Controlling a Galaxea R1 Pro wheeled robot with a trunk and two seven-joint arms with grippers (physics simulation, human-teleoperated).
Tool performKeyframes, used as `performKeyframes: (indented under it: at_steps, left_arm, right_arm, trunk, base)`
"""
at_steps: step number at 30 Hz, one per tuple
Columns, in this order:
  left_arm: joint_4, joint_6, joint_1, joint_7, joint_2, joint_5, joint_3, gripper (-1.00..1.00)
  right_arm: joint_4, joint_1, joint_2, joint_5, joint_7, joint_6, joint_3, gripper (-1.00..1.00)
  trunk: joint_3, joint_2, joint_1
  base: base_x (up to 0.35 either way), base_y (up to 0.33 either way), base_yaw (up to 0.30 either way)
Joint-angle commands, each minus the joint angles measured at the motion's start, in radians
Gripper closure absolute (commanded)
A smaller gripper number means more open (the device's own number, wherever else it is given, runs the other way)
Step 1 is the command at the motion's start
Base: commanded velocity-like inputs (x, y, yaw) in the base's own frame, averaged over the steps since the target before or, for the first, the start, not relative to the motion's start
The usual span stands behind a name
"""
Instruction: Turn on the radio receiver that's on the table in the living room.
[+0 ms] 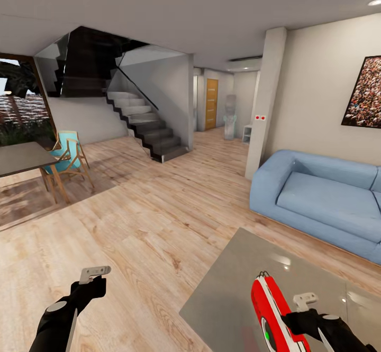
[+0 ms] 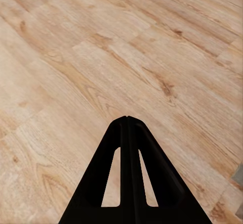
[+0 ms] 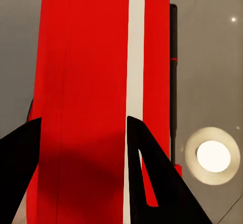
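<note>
Left gripper [image 1: 95, 272] over bare floor [image 2: 76, 57], fingers pressed together, empty, well apart from radio.

Table [image 1: 227, 288] at lower right; radio [image 1: 272, 315] above its grey top, seen edge-on, long axis running away from robot.

Right gripper [image 3: 83, 133] straddles radio, fingers on both flanks, apparently clamped. Right arm nearer; switch presumably reachable from there.
</note>
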Motion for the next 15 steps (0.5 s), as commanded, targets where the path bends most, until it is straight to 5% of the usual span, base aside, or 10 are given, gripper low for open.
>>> performKeyframes:
  at_steps: [1, 10, 15]
  left_arm:
    - [0.000, 0.000, 0.000, 0.000, 0.000, 0.000, 0.000, 1.00]
    - [0.000, 0.000, 0.000, -0.001, 0.000, 0.000, -0.001, 1.00]
    - [0.000, 0.000, 0.000, -0.001, 0.000, 0.000, -0.001, 1.00]
  right_arm:
    - [0.000, 0.000, 0.000, -0.002, 0.001, -0.003, 0.000, 1.00]
    - [0.033, 0.000, 0.003, -0.002, 0.001, -0.028, 0.001, 1.00]
    - [0.065, 0.000, 0.028, -0.001, 0.001, -0.058, 0.003, 1.00]
  trunk:
    - [0.000, 0.000, 0.000]
    - [0.000, 0.000, 0.000]
    - [0.000, 0.000, 0.000]
  base:
    - [0.000, 0.000, 0.000]
    - [0.000, 0.000, 0.000]
    - [0.000, 0.000, 0.000]
